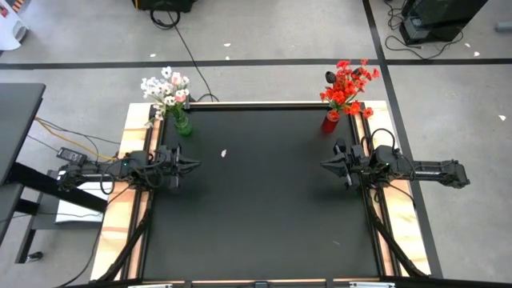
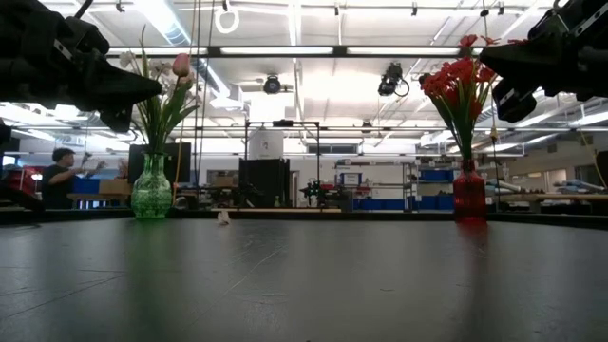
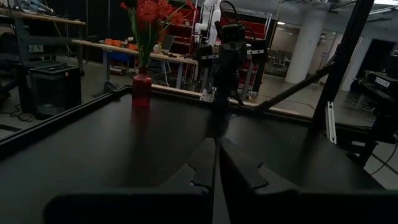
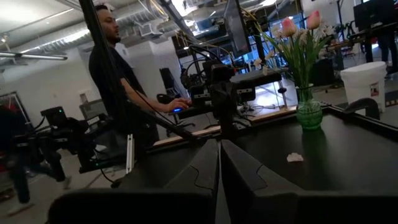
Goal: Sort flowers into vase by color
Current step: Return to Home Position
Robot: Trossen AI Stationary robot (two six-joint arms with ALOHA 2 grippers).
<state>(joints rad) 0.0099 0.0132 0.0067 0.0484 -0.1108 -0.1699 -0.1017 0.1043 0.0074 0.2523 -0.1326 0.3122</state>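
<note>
A green glass vase (image 1: 182, 124) stands at the table's far left corner, holding white blooms and pink-white buds (image 1: 166, 90) on green stems. A red vase (image 1: 330, 123) at the far right corner holds red flowers (image 1: 349, 86). My left gripper (image 1: 197, 166) hovers shut above the table's left side, pointing level toward the right. My right gripper (image 1: 323, 166) hovers shut above the right side, pointing toward the left. Neither holds anything. The low view shows the green vase (image 2: 151, 190) and the red vase (image 2: 469, 192) resting upright on their bases.
A small white scrap (image 1: 224, 152) lies on the black mat between the vases, nearer the green one. The mat's raised frame (image 1: 272, 105) runs along the far edge. A person (image 4: 115, 74) stands beyond the table's left side.
</note>
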